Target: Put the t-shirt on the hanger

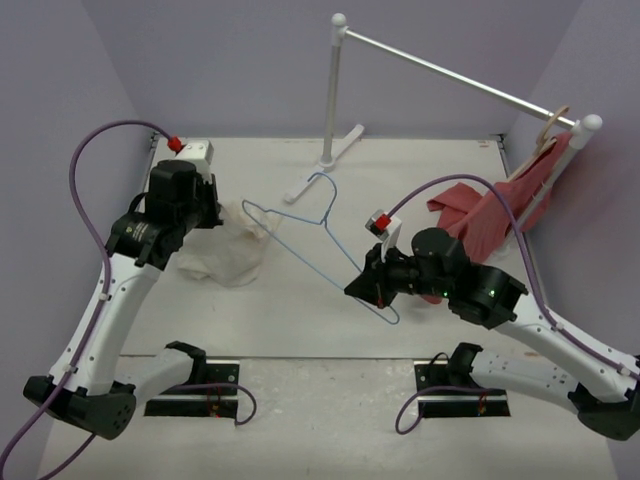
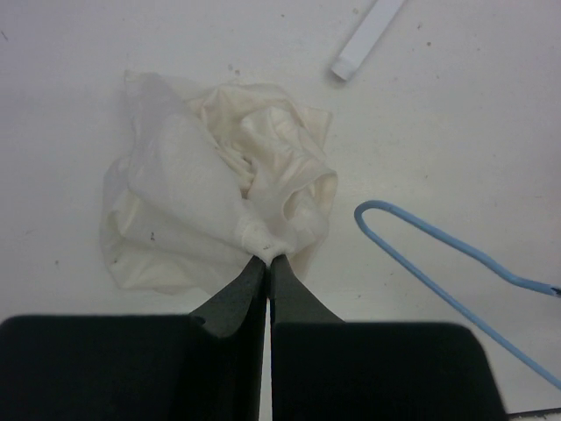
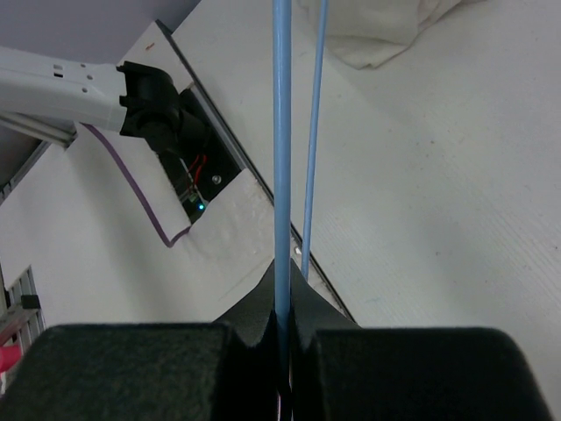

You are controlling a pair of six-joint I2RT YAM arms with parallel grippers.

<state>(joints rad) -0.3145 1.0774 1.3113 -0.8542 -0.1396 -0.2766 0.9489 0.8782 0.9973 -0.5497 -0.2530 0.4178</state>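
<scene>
The t-shirt (image 1: 225, 255) hangs crumpled and cream-white from my raised left gripper, at the left. My left gripper (image 1: 217, 215) is shut on a pinch of its near edge, and in the left wrist view the closed tips (image 2: 266, 256) bite into the t-shirt (image 2: 210, 202). The hanger (image 1: 305, 258) is thin light-blue wire held up slanted across the middle, with its hook toward the back. My right gripper (image 1: 360, 285) is shut on its lower end. In the right wrist view the hanger (image 3: 281, 132) runs straight out from between the closed gripper tips (image 3: 282, 281). One rounded corner of the hanger (image 2: 447, 239) lies just right of the t-shirt.
A white clothes rack stands at the back, with its post (image 1: 330, 90) and a rail (image 1: 450, 70) sloping to the right. A red garment (image 1: 500, 210) hangs from a tan wooden hanger (image 1: 553, 125) at the right end. A rack foot (image 2: 368, 39) lies beyond the t-shirt.
</scene>
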